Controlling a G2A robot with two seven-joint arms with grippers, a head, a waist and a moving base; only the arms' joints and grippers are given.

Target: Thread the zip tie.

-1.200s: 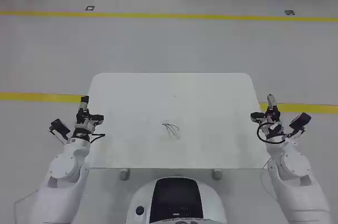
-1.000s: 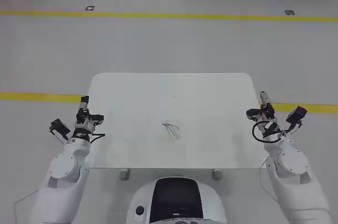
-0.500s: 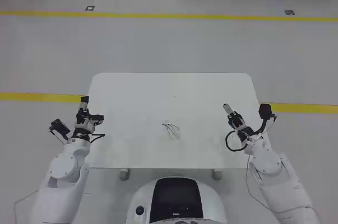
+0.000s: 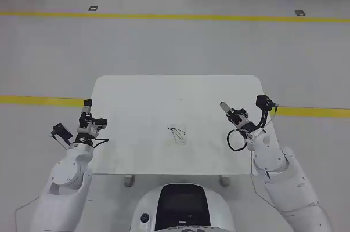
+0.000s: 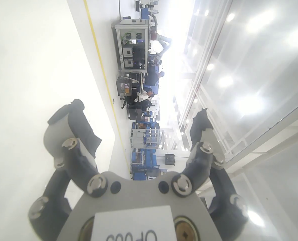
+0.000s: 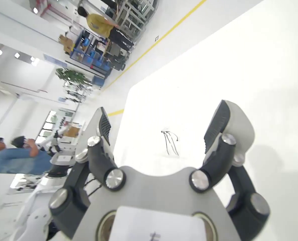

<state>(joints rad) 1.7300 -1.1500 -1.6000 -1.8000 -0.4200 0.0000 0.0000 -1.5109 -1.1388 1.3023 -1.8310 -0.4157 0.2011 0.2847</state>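
Black zip ties [image 4: 176, 134] lie mid-bench [image 4: 140, 98], well apart from the right claw [image 4: 226, 108], spread and empty above the bench's right part; left claw [image 4: 87, 105], also spread, at the left edge.

White desk [image 4: 163, 98] with rounded corners, centred in the top view, plain and matte. Beneath its lower edge, two short grey stubs [image 4: 128, 181], one toward each lower corner. Lying flat on the surface, slightly below and right of centre: thin black zip ties [image 4: 177, 134], gathered at the upper-left end and splayed toward the lower right; number of strands too fine to count. In the right wrist view, same desk [image 6: 214, 63] filling the right half of the frame, the zip ties [image 6: 170, 141] just below centre, well apart from every edge.
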